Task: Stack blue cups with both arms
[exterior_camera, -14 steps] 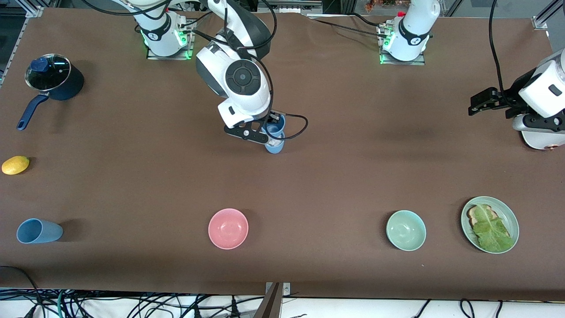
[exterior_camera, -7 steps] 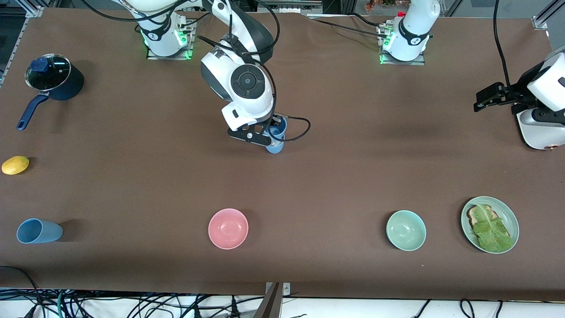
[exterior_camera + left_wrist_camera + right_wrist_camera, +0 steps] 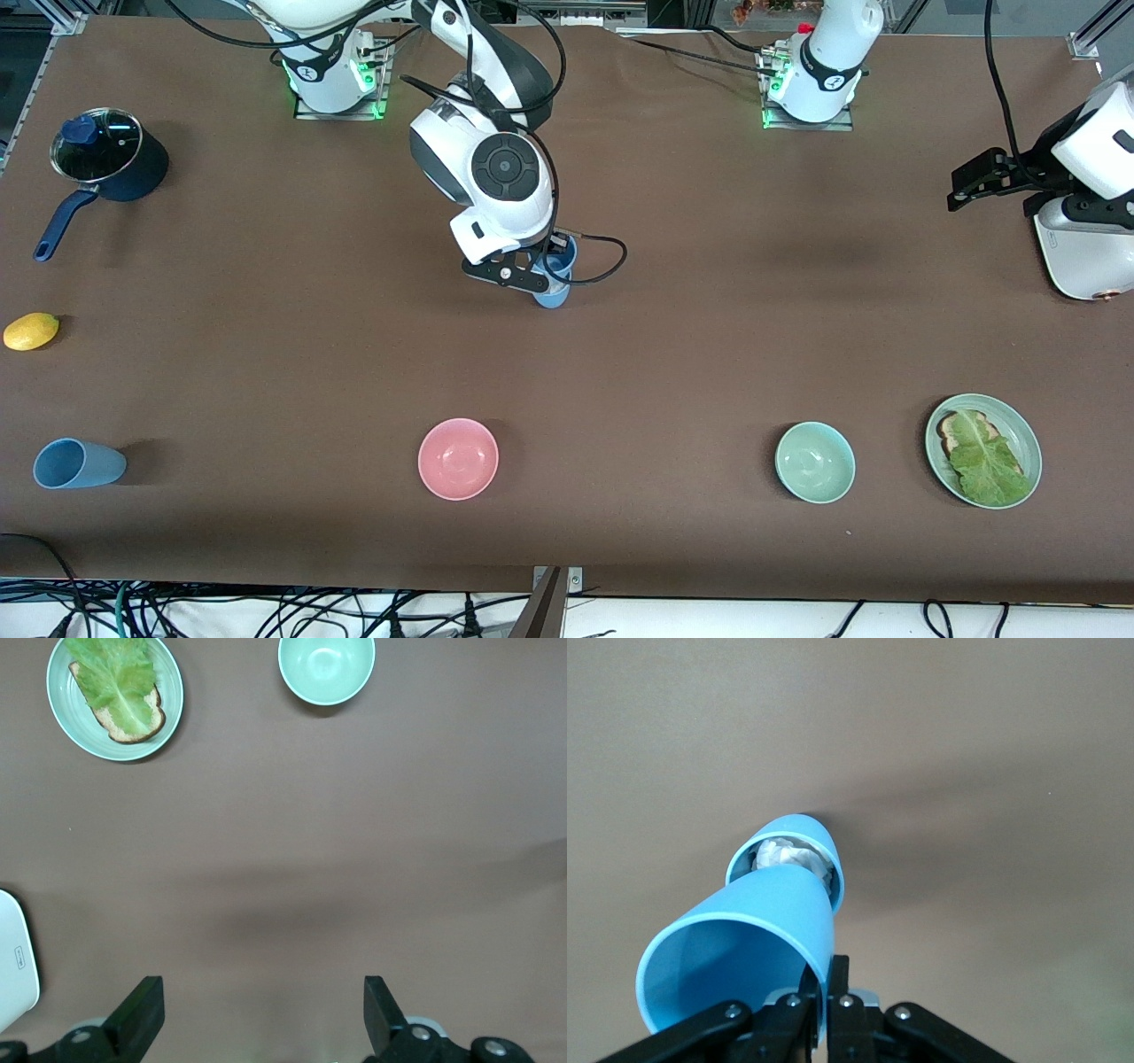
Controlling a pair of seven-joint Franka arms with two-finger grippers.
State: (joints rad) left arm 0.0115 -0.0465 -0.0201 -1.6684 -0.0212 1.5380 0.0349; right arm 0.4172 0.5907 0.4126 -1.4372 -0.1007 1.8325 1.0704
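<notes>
My right gripper (image 3: 542,271) is shut on the rim of a light-blue cup (image 3: 556,258) and holds it tilted over a second blue cup (image 3: 551,298) that stands mid-table. In the right wrist view the fingers (image 3: 843,979) pinch the held cup's (image 3: 744,957) wall. Its base is at the mouth of the standing cup (image 3: 799,843), which holds something white and crumpled. A third blue cup (image 3: 76,463) lies on its side near the front edge at the right arm's end. My left gripper (image 3: 973,182) (image 3: 261,1019) is open and empty over the table beside the toaster.
A white toaster (image 3: 1083,259) sits at the left arm's end. A plate with toast and lettuce (image 3: 983,450), a green bowl (image 3: 815,462) and a pink bowl (image 3: 458,458) line the front. A navy saucepan (image 3: 111,164) and a lemon (image 3: 31,330) are at the right arm's end.
My right gripper has dipped a little with the cup, over the standing cup. My left gripper has barely moved.
</notes>
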